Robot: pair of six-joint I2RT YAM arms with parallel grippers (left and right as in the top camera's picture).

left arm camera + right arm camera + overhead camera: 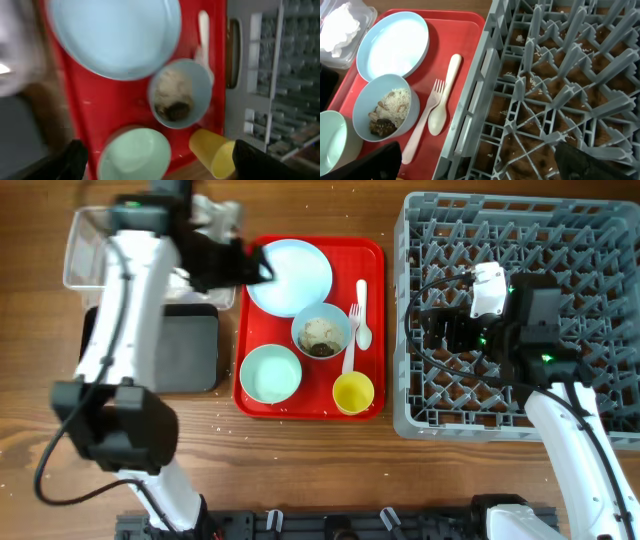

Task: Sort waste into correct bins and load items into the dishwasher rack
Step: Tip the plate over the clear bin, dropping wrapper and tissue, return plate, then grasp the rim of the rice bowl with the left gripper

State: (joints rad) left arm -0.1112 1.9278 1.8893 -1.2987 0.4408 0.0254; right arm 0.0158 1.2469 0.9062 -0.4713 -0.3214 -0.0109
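Only my right wrist view shows rice scraps [529, 50] in the lattice rack [480, 100], at the red tray's [465, 30] three o'clock. My left claw [160, 160] and right claw [477, 162] gape, empty.

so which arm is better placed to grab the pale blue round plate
Left. The left gripper is open at the rim of the pale blue round plate; the right gripper hangs over the grey plastic rack.

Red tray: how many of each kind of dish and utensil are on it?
Plate: 1
Bowls: 2 (blue bowl, mint bowl)
Cup: 1
Fork: 1
Spoon: 1
Total: 6
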